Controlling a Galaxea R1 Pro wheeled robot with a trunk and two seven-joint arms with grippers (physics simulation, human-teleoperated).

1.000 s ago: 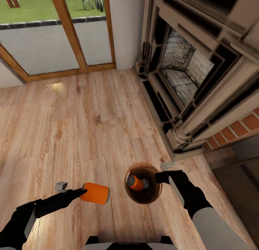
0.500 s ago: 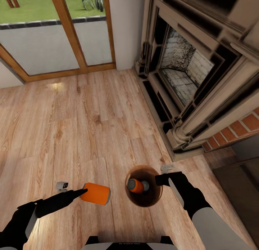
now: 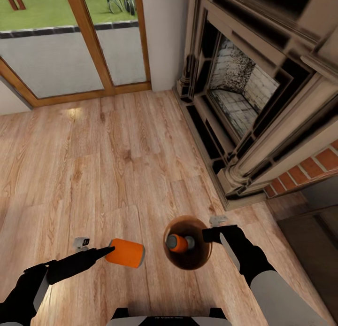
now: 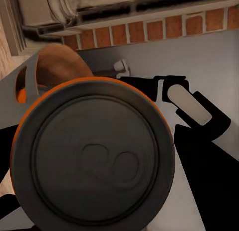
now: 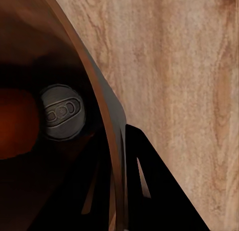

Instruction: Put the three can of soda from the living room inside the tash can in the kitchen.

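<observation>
I've got one can of soda (image 3: 125, 252) in my left fingers (image 3: 104, 252), orange body, lying sideways with its dark grey top pointing back toward my left wrist camera. In the left wrist view the same can (image 4: 94, 156) sits right up against the camera: grey lid with a pull tab, thin orange rim around it. The fingers are closed on its near end.

Just past the tip of that can sits the trash can (image 3: 188, 242), round, glossy amber-brown, mouth facing up at my head camera. Inside it I see a second can (image 3: 177, 243), orange with a grey top, lying on its side. A small grey shape sits beside its orange body, away from its top; it's another can's lid. The right wrist view looks into the bin (image 5: 74, 56): dark brown wall, a grey can lid (image 5: 60, 111) deep inside, an orange blur beside it.

My right fingers (image 3: 209, 233) pinch the bin's rim on the side away from the held can, one finger inside the wall and one outside, narrow, gripping the rim (image 5: 115, 156).

A short gap separates the held can from the bin's near rim. Wood floor (image 3: 108, 161) lies open ahead of both sets of fingers, running to the glass doors (image 3: 70, 58). Beyond the right fingers, the fireplace (image 3: 244, 96) and its base edge sit near, brick (image 3: 310, 168) further right.
</observation>
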